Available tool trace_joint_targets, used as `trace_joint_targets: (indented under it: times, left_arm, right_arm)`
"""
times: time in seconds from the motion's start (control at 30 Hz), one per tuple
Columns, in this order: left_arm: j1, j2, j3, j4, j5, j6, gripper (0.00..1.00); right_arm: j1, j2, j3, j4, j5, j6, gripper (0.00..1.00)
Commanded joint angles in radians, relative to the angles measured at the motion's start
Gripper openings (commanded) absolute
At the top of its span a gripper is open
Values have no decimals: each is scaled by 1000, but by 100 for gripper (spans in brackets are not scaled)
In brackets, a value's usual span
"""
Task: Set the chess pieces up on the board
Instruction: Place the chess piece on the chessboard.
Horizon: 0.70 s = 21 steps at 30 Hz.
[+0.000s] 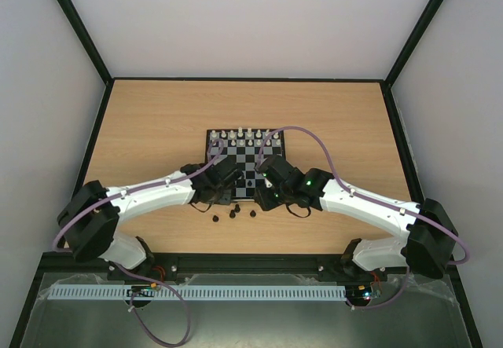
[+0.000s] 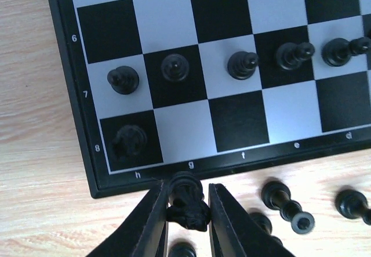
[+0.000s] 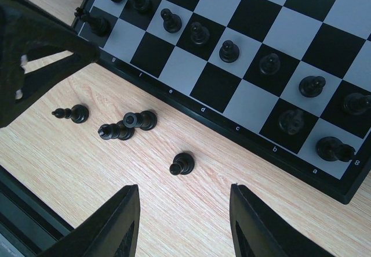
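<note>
The board (image 1: 248, 153) lies mid-table, with white chess pieces (image 1: 244, 136) along its far rows. A row of black pawns (image 2: 242, 64) stands on rank 7, and a black piece (image 2: 130, 140) sits on h8. My left gripper (image 2: 188, 213) is shut on a black chess piece (image 2: 188, 202), just off the board's near edge by the g file. My right gripper (image 3: 184, 222) hangs open over the bare table, with nothing between its fingers. A lone black piece (image 3: 181, 164) stands just ahead of it. In the top view the left gripper (image 1: 230, 197) and right gripper (image 1: 264, 197) are close together.
Several loose black pieces lie on the wood near the board's front edge (image 3: 141, 119) (image 3: 72, 113) (image 2: 287, 202) (image 1: 233, 214). The left arm (image 3: 35, 54) fills the upper left of the right wrist view. Black rails edge the table.
</note>
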<state>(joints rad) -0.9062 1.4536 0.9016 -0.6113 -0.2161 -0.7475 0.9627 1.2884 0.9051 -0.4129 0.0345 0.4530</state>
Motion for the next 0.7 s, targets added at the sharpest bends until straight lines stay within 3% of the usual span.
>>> trace_joint_targets:
  times: [0.0,0.67]
  left_arm:
    - [26,45,37,16,7,60,22]
    - [76,140,44,83,43,108,23]
  right_arm:
    - [6,-2,-11,-19,6,3,43]
    - [6,10,-12,-20,10,4,43]
